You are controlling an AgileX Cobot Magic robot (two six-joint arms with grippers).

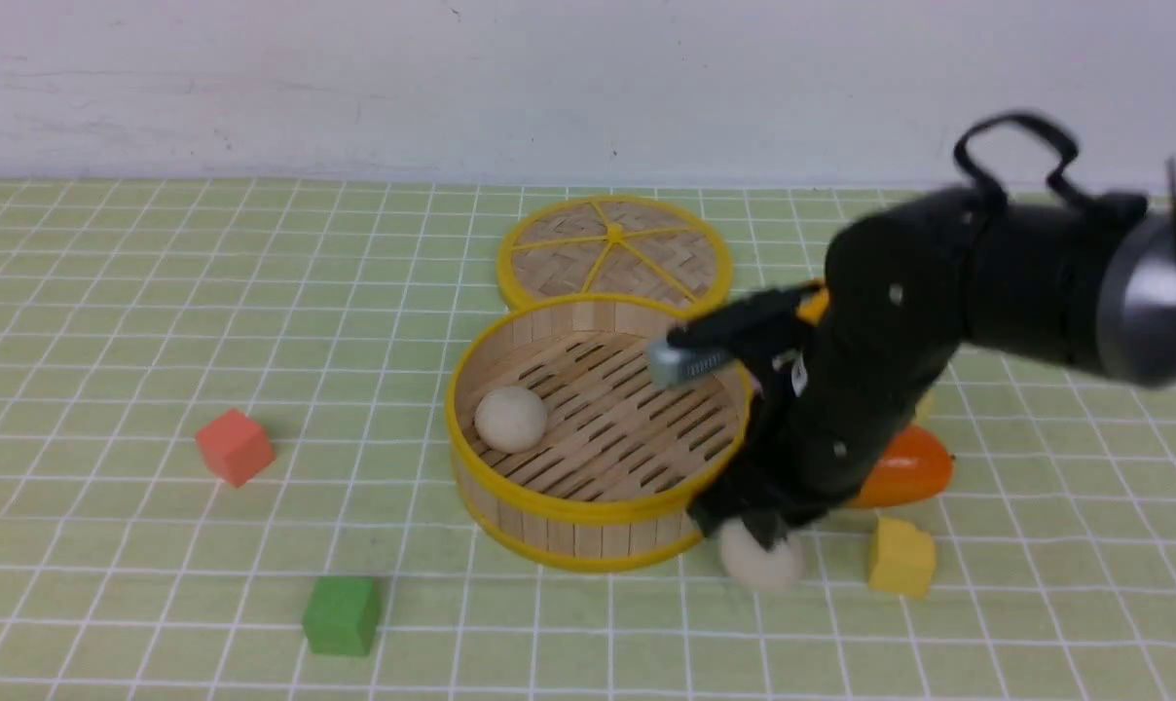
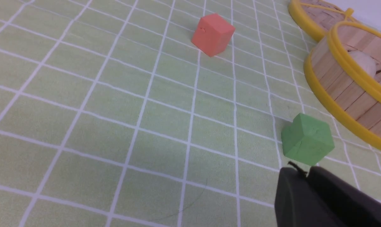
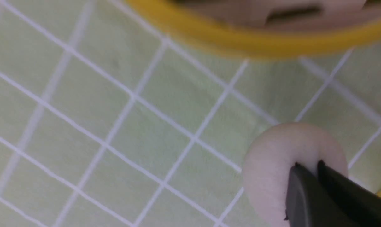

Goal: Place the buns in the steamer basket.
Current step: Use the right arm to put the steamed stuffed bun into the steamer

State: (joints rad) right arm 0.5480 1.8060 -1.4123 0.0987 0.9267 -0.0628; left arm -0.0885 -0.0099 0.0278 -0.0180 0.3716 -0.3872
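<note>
A green cube [image 1: 342, 615] lies nearest the camera, well out from the near-left side of the steamer basket [image 1: 588, 514]. Just beside the basket's near-right wall, an off-white bun [image 1: 763, 567] hangs above the checked green mat [image 1: 111, 545] in the right gripper [image 1: 758, 537]. The blurred black fingertips show at the bun from the front. The right wrist view shows both dark fingers closed on the bun, pinching it. A yellow cube [image 1: 901, 557] rests a little further right of the basket. Of the left gripper [image 2: 307, 195] both fingers show, cut off at the frame edge, and its jaws are shut. A red cube [image 1: 235, 446] sits well left of the basket. A second bun [image 1: 511, 419] lies inside the basket, against its left wall. An orange mango [image 1: 904, 469] to the basket's right is half hidden by the arm. A pale yellow sliver [image 1: 925, 404] beyond it is too small to identify. The woven lid [image 1: 614, 251] lies flat behind the basket, touching it.
</note>
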